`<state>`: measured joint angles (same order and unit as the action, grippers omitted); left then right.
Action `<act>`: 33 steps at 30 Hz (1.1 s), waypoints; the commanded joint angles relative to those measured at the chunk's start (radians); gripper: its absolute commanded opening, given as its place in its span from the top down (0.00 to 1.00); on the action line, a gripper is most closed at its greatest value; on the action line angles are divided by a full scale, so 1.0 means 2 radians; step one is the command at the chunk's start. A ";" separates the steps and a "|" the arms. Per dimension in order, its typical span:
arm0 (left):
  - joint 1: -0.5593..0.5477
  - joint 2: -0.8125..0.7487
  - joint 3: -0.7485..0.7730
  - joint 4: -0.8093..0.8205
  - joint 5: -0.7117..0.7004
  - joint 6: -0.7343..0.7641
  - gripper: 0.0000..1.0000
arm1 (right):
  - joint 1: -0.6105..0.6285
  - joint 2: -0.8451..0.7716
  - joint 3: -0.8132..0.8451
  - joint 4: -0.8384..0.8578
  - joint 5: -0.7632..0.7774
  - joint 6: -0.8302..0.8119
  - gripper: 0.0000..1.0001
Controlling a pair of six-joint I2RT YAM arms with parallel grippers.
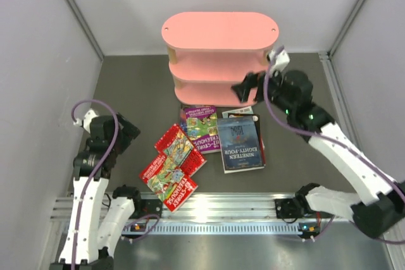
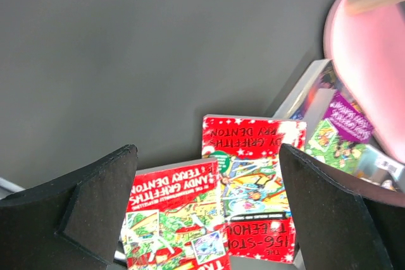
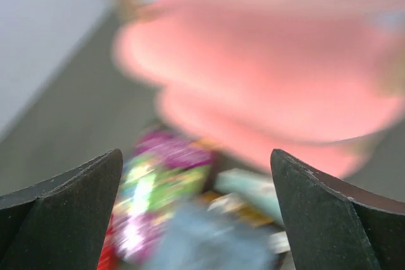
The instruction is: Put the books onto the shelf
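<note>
The pink three-tier shelf [image 1: 218,33] stands at the back of the table, and I see nothing on its tiers. The books lie flat in front of it: two red Treehouse covers [image 1: 172,165], a purple-green one [image 1: 201,128] and the dark blue Nineteen Eighty-Four [image 1: 240,143] on top of others. My left gripper [image 1: 128,136] hangs open left of the red books, which show between its fingers [image 2: 95,207] as two red covers [image 2: 253,181]. My right gripper [image 1: 248,86] is open and empty beside the shelf's lowest tier, above the blurred shelf [image 3: 272,74] and books [image 3: 158,194].
Grey walls close in the table on the left, back and right. A metal rail [image 1: 221,210] with the arm bases runs along the near edge. A teal book edge [image 3: 250,188] peeks from under the pile.
</note>
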<state>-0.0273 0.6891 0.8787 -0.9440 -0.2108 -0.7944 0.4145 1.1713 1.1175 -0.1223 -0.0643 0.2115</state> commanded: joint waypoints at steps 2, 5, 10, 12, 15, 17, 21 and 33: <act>0.001 -0.035 -0.027 0.027 -0.012 -0.022 0.01 | 0.071 -0.114 -0.088 -0.147 -0.001 0.189 0.00; 0.001 -0.029 -0.029 0.018 0.002 -0.026 0.01 | 0.024 -0.083 -0.168 -0.130 -0.235 0.216 0.00; 0.001 -0.018 -0.020 -0.020 0.018 -0.007 0.01 | 0.183 -0.076 -0.175 -0.158 -0.154 0.222 0.00; 0.001 -0.022 -0.024 -0.033 0.025 -0.008 0.01 | 0.206 -0.053 -0.194 -0.126 -0.178 0.260 0.00; 0.001 -0.039 -0.036 -0.039 0.036 -0.017 0.01 | 0.250 -0.014 -0.187 -0.112 -0.167 0.281 0.00; 0.001 -0.055 -0.042 -0.041 0.042 -0.024 0.01 | 0.272 0.015 -0.178 -0.096 -0.157 0.287 0.00; 0.001 -0.066 -0.050 -0.050 0.049 -0.026 0.01 | 0.312 0.087 -0.138 -0.090 -0.145 0.287 0.02; 0.001 -0.059 -0.018 -0.086 0.052 -0.004 0.02 | 0.333 0.229 -0.092 -0.011 -0.116 0.303 0.15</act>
<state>-0.0273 0.5701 0.7921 -1.0771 -0.1085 -0.8291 1.0595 1.5841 0.8921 -0.2108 -0.3515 0.8032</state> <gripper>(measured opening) 0.981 0.853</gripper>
